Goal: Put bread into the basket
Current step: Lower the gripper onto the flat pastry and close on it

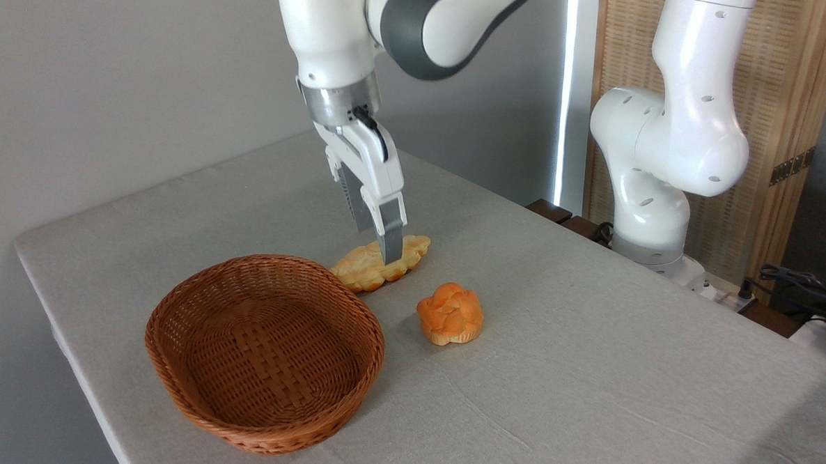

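Note:
The bread (364,267), a long pale golden braided loaf, lies flat on the table just behind the right rim of the basket (161,332). That basket is reddish-brown wicker and holds nothing. My gripper (377,246) has come down over the middle of the loaf, tilted, with its fingers apart. The near finger (389,239) hangs above the loaf with its tip seen against the loaf's middle. Most of the far finger shows to the left of it. The loaf still rests on the table.
A small round orange knotted bun (450,313) sits right of the basket and in front of the loaf. The arm's white base (647,221) stands at the table's back right edge, with cables (801,280) beyond it.

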Tool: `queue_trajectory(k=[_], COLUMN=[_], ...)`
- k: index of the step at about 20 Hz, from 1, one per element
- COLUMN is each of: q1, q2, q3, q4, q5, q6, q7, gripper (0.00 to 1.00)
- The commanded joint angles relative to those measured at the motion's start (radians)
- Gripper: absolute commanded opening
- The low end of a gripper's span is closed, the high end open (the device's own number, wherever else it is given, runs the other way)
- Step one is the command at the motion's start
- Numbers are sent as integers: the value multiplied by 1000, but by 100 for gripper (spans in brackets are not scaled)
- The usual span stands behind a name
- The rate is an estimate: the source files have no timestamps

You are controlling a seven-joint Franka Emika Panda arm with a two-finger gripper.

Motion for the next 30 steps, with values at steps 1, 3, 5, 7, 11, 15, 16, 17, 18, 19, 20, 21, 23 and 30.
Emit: queue_trajectory(k=[1, 3, 5, 7, 11, 15, 16, 17, 18, 19, 20, 21, 23, 30], q1=[-37, -40, -40, -40, -42, -43, -45, -45, -45, -45, -45, -45, -45, -45], q2=[4, 11, 22, 22, 39, 47, 50, 53, 54, 53, 53, 53, 51, -15], q3=[6, 6, -2, -2, -14, -23, -23, -23, -23, -23, -23, -23, -23, -36], q4=[-59, -68, -71, -79, -85, -100, -100, -100, -100, -100, -100, -100, -99, -97], q5=[-14, -18, -56, -64, -66, -66, -64, -64, -64, -64, -64, -64, -64, -61], q6=[78, 93, 106, 127, 133, 165, 167, 167, 167, 166, 166, 162, 150, 71], q7=[-21, -21, -20, -20, -20, -20, -15, -11, -9, -8, -8, -8, -8, -8], gripper=[100, 100, 100, 100, 100, 89, 70, 49, 34, 27, 24, 24, 25, 27])
